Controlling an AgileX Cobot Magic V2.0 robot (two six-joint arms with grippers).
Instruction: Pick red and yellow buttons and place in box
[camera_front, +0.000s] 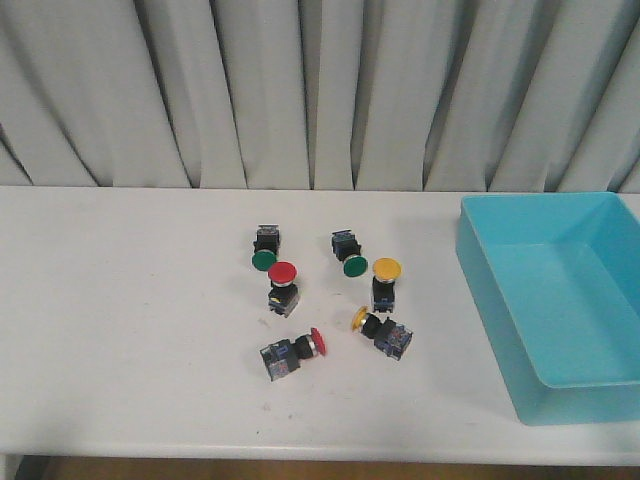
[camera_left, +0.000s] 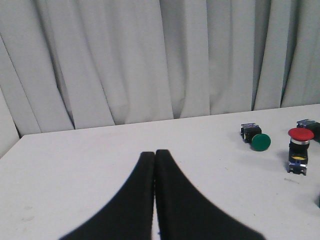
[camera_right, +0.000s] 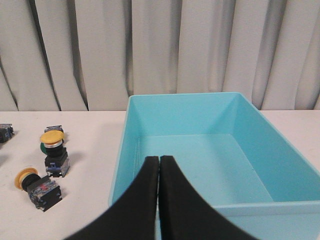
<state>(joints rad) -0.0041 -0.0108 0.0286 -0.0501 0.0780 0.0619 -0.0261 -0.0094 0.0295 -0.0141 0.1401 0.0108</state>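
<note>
- Six buttons crowd together left of the box (camera_front: 548, 300); the green-capped pair (camera_front: 264, 259) (camera_front: 354, 265) sits behind them, toward the curtain (camera_front: 300, 90).
- Narrow gaps separate the red ones (camera_front: 283, 276) (camera_front: 316, 342) from the yellow ones (camera_front: 386, 270) (camera_front: 361, 319).
- Bare table (camera_front: 120, 300) lies open farther left of the cluster.
- A clear strip runs between cluster and box.

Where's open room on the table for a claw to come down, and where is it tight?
Bare table spans everything left of the button cluster, plus a narrower strip between the yellow buttons and the box. The box is empty. It is tight mid-cluster, around the red buttons and green buttons.
</note>
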